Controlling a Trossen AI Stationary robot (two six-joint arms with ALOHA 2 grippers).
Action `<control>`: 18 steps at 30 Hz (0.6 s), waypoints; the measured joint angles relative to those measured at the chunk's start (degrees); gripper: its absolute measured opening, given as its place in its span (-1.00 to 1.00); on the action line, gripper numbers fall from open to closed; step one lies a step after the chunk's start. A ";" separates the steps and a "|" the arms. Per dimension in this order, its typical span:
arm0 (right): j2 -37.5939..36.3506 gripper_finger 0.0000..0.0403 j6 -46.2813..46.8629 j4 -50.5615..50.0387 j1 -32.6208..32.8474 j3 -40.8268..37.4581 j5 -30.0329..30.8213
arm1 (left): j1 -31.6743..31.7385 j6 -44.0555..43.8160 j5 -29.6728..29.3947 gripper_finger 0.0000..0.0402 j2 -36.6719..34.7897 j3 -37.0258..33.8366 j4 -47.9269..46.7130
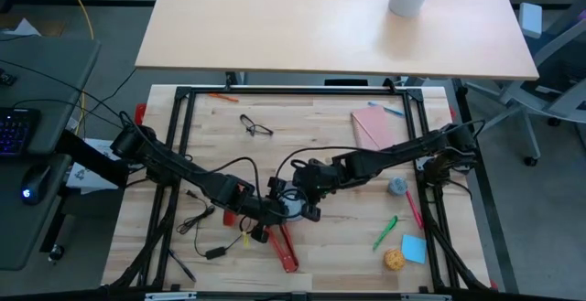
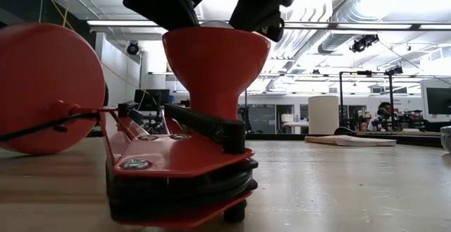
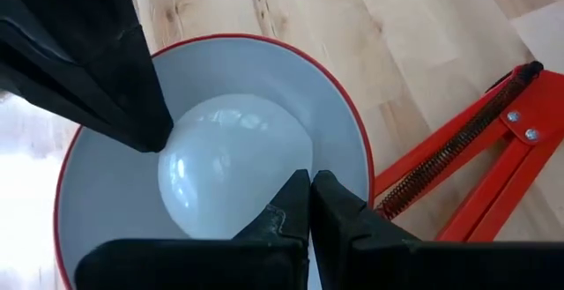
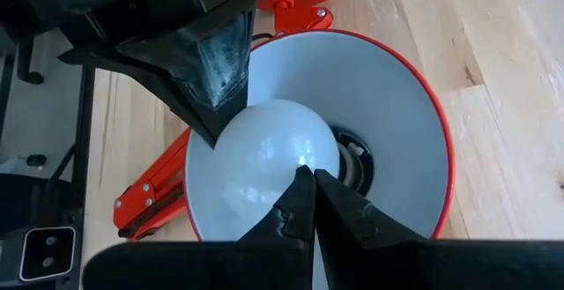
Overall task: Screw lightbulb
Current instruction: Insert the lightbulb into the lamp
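Observation:
The white lightbulb (image 3: 231, 162) sits inside the lamp's white-lined, red-rimmed shade (image 3: 106, 193), which opens upward at the table's middle (image 1: 291, 206). In the right wrist view the bulb (image 4: 269, 153) leans beside the dark socket (image 4: 357, 165). My left gripper (image 3: 310, 184) is shut at one side of the bulb. My right gripper (image 4: 310, 177) is shut at the opposite side. Each also shows in the other's wrist view, the right (image 3: 132, 105) and the left (image 4: 207, 78). In the low view only the bulb's top (image 2: 215, 24) shows above the red shade (image 2: 215, 70). My left gripper has its shut fingertips against the side of the bulb's glass globe (image 3: 286, 180), reaching down into the shade from above. My right gripper has its shut fingertips against the opposite side of the globe (image 4: 295, 171), also from above. The bulb rests in the shade between them.
The lamp's red arm (image 1: 286, 246) and round red base (image 2: 42, 87) lie near the front. Glasses (image 1: 256, 127), a pink notebook (image 1: 374, 127), a grey-blue lump (image 1: 396, 186), a green pen (image 1: 385, 232), a blue note (image 1: 414, 248), a yellow ball (image 1: 394, 260) and black cable (image 1: 206, 220) lie around.

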 joint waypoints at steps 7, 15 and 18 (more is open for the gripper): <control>0.00 -1.00 2.01 -0.21 0.80 0.00 0.76 | 0.04 1.65 -1.40 -1.00 -0.09 0.00 -0.36; 0.00 -1.00 3.88 -1.20 2.17 0.00 1.46 | 0.11 4.49 -3.66 -1.00 -0.42 -0.04 -1.35; 0.00 -1.00 4.70 -1.54 2.55 0.00 1.56 | 0.32 5.88 -6.26 -1.00 -0.99 -0.12 -2.46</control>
